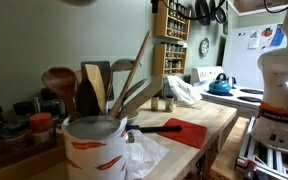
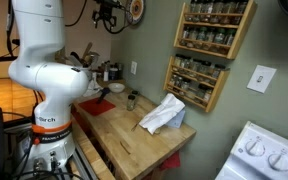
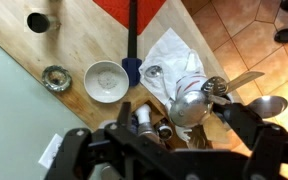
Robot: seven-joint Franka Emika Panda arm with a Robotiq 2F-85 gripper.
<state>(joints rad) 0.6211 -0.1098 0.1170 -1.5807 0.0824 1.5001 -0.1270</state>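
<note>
Ladle beneath wide-parted jaws

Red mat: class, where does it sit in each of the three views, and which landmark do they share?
Exterior view: the red mat lies right of centre, behind the utensil crock.
Exterior view: the mat sits left of centre, by the robot.
Wrist view: it is at top centre, under a black handle.
Shared landmark: the wooden counter.

Utensil crock w/ wooden spoons in foreground, red mat behind, blue kettle at back.
</note>
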